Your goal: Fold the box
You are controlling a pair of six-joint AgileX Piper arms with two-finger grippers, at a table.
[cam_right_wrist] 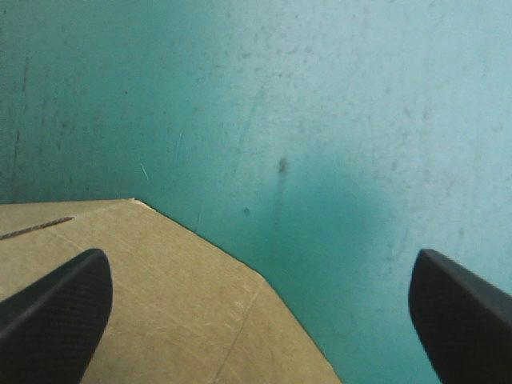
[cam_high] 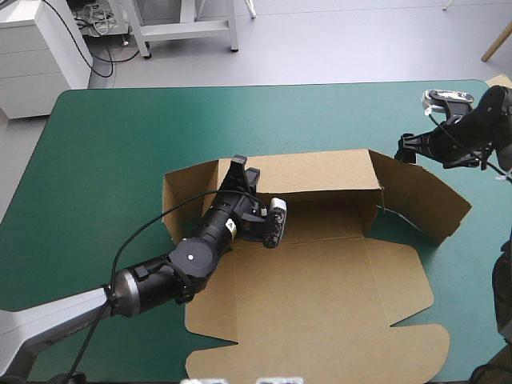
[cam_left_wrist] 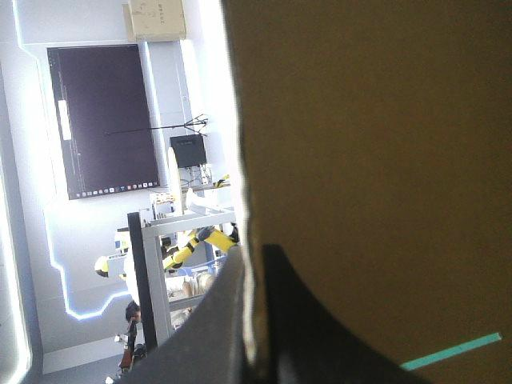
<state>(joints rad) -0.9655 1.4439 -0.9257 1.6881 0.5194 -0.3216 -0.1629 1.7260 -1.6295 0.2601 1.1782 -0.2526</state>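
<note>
the left gripper [cam_high: 238, 166] pinched the back wall of the brown box [cam_high: 320, 288]; the right gripper [cam_right_wrist: 260, 260] hung spread over the teal-green bench [cam_high: 112, 144] by its right flap.

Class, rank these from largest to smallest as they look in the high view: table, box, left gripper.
1. table
2. box
3. left gripper, smallest, shut on the box's raised wall
</note>
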